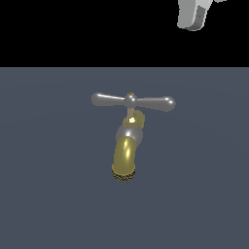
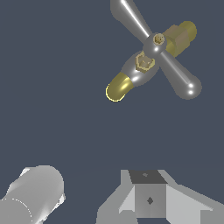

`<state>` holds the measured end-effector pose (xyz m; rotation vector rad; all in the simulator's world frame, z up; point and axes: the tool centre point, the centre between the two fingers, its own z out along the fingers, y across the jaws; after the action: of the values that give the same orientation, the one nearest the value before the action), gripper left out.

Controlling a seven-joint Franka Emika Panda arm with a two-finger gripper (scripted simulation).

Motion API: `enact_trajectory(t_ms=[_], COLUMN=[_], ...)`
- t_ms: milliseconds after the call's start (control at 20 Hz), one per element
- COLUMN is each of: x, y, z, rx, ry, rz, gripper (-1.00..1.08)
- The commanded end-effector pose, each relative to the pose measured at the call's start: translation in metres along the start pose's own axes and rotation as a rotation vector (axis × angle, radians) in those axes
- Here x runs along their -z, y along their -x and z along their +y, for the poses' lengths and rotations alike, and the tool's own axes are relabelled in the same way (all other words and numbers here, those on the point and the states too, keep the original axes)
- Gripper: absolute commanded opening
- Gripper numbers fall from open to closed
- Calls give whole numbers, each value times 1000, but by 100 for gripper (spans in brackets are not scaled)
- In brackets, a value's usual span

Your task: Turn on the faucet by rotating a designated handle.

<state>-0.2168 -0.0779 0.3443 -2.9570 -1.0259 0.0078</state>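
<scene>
In the exterior view only a pale grey-white piece of the gripper (image 1: 194, 14) shows, cut off by the upper edge towards the exterior view's right, high above and well apart from everything else; its fingertip end points down into frame, but how far it is open cannot be told here, though nothing hangs from the part that shows. Below it the faucet (image 1: 127, 153) stands near the middle of the flat dark blue-grey surface (image 1: 48, 194), its brass-gold spout curving down towards the camera and ending in a rough, dark-speckled mouth, with a silver collar above the bend. The handle (image 1: 132, 101) sits on top (a slim silver crossbar with a ball hub) and lies level, one arm reaching to the exterior view's left and the other to its right, each ending in a rounded bulb. In the wrist view the gripper (image 2: 148, 199) appears only as grey parts at the picture's edge, the fingertip end at the bottom, right of centre, but its opening stays uncertain; it touches nothing. The faucet (image 2: 120, 87) and handle (image 2: 175, 72) are seen from above, well apart from the gripper, the crossbar running diagonally over the gold body.
</scene>
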Motion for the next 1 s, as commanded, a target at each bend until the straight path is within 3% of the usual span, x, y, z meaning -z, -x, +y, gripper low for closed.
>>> enact_trajectory(t_ms=[0,950], x=[-13,-103], y=[-2,-30], z=[8,64], rx=[62,497], ry=[2,13], rz=[-1,-7], gripper=[-100,-100])
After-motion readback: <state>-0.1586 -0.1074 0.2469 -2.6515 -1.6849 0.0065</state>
